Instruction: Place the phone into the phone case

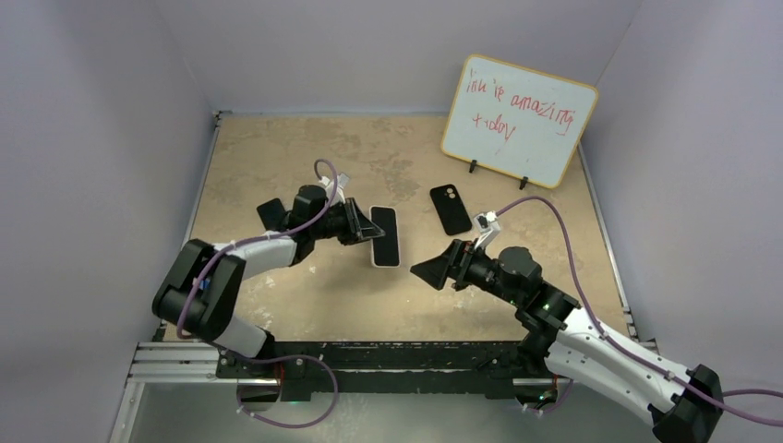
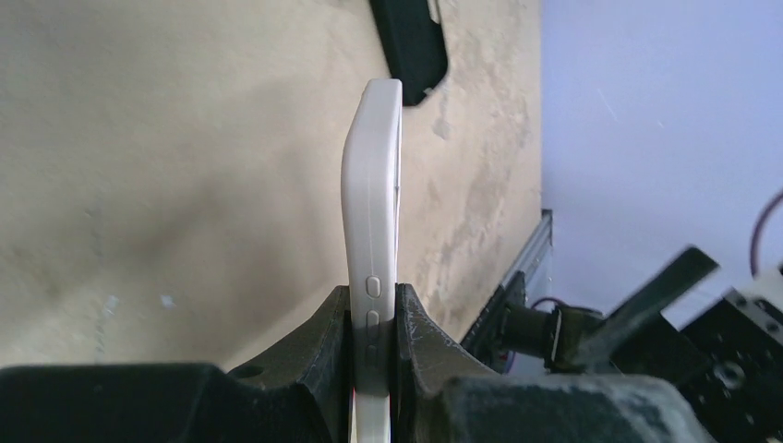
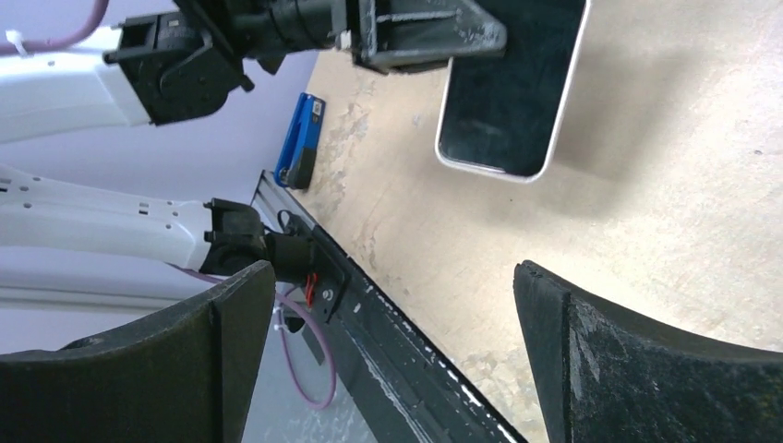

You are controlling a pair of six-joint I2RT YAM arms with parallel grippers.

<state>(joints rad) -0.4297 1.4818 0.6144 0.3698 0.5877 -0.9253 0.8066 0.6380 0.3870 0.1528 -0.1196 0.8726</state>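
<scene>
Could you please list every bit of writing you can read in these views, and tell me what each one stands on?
"amazing" and, below it, "today": red handwriting on the whiteboard. The word before "amazing" is too scrawled to be sure of, perhaps "you're".
Small mark on the blue object, seen from the right wrist: too small to read.
Phone and phone case: no writing shows.

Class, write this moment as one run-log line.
left gripper: shut on phone | right gripper: open, empty | phone case: lying apart
</scene>
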